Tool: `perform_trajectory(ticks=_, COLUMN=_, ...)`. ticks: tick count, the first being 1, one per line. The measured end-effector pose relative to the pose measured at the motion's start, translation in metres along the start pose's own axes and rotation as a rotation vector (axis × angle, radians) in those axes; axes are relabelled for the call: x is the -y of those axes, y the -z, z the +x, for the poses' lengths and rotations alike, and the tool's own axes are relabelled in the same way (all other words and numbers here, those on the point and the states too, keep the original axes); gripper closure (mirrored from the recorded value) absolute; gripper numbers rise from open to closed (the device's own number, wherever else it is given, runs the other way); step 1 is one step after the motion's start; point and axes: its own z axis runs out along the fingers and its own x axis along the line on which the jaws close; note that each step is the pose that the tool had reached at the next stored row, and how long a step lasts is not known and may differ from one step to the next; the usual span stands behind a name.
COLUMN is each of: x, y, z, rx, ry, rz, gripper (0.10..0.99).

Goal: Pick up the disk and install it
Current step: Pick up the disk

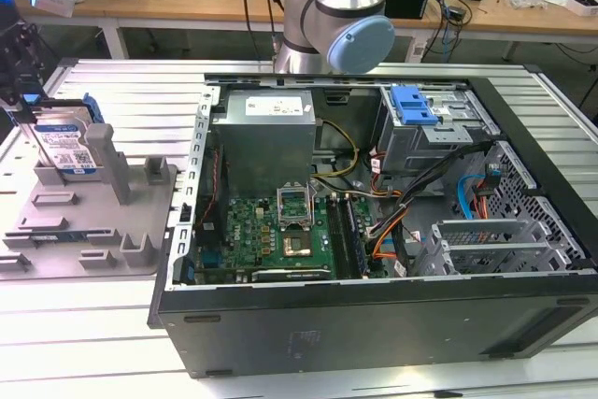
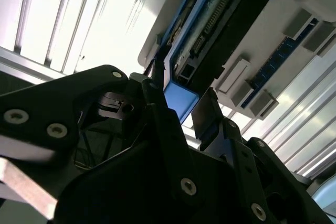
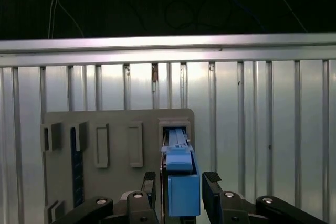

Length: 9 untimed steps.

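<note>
Disk (image 3: 181, 195): flat silver hard drive in blue plastic carrier bracket, standing on edge in slot of grey plastic holder tray (image 3: 118, 121), directly under claw. Black two-finger claw (image 3: 181, 177) straddles bracket's top edge; fingers apart, slim gap each side in first wrist view, no clamp yet. Open black computer case (image 1: 374, 334) well apart from claw. Risks: fingers close on bracket alone, plastic flexes, drive slips; off-centre squeeze tilts drive, binds in slot on lift.
</note>
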Motion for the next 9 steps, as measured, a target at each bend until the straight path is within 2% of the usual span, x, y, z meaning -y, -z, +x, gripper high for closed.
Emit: perform_trajectory(ticks=9, x=-0.0009, y=-0.0067, z=-0.0002, rx=0.0, ry=0.0, rz=0.0, gripper=0.616)
